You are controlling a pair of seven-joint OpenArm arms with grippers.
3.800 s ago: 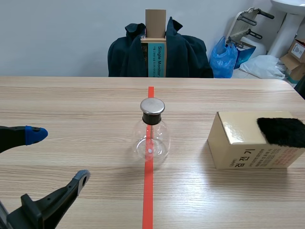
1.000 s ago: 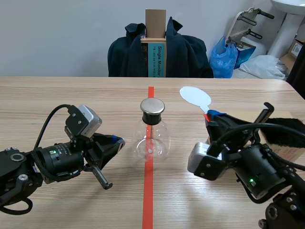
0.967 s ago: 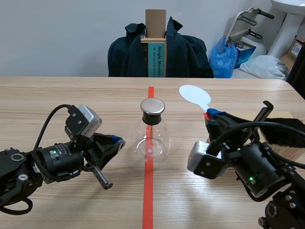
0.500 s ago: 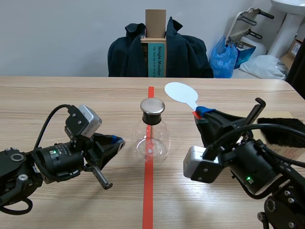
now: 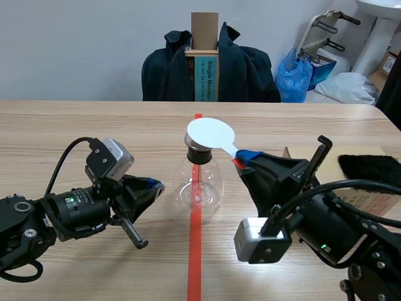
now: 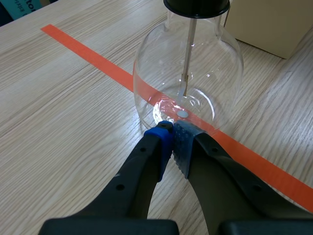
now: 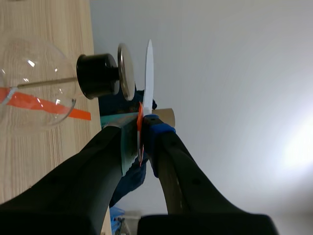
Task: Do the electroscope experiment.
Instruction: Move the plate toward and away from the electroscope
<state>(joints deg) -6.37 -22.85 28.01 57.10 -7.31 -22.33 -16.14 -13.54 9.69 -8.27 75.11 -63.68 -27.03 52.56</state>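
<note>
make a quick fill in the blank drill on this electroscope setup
1. The gripper shut on the handle of the white disc belongs to the ____ arm.
2. The disc hovers just ____ the metal cap of the glass flask, with a gap between them.
3. The left gripper, its tip at the flask's base, has its fingers ____ on nothing.

Missing words: right; above; shut

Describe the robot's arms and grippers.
The left arm and right arm are black, with looping black cables, silver wrist boxes and green lights. The left gripper and right gripper have thick black fingers, each with one blue and one greyish pad.
</note>
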